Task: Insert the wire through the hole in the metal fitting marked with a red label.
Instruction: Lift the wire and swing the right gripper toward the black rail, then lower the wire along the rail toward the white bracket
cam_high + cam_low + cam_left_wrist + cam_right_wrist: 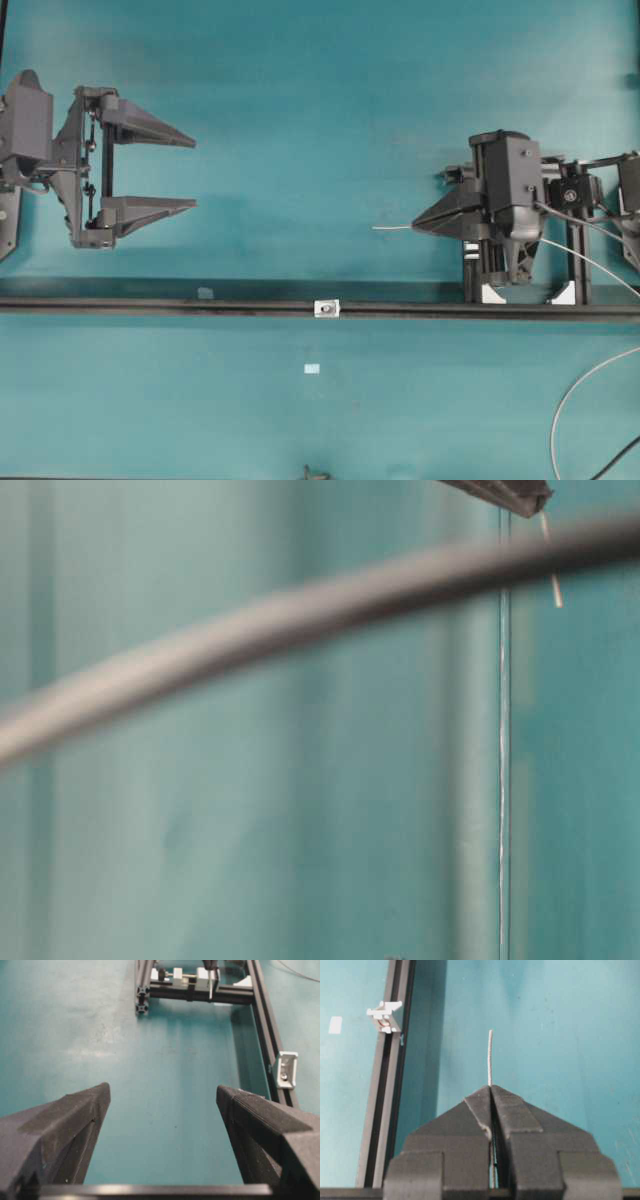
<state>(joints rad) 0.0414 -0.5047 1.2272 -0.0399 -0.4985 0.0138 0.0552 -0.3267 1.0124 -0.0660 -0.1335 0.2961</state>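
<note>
My right gripper (pixel 415 227) (pixel 491 1087) is shut on the thin silvery wire (pixel 392 228) (pixel 490 1057), and a short bare end sticks out leftward past its tips. The small silvery metal fitting (pixel 334 304) (pixel 386 1015) (pixel 286 1069) sits on the black rail, below and left of the wire tip. A dark hole (pixel 326 311) shows at its centre, and a reddish mark shows on it in the right wrist view. My left gripper (pixel 194 173) (pixel 163 1091) hangs open at the far left, with only teal mat between its fingers. In the table-level view the wire (pixel 551 565) hangs from the dark gripper tip.
A long black rail (pixel 150 305) crosses the table. A black frame with white brackets (pixel 575 260) stands behind my right gripper. A tiny pale rectangle (pixel 312 369) lies below the fitting. A pale looping cable (pixel 570 400) curves at the lower right. A blurred dark cable (pixel 300 610) crosses the table-level view.
</note>
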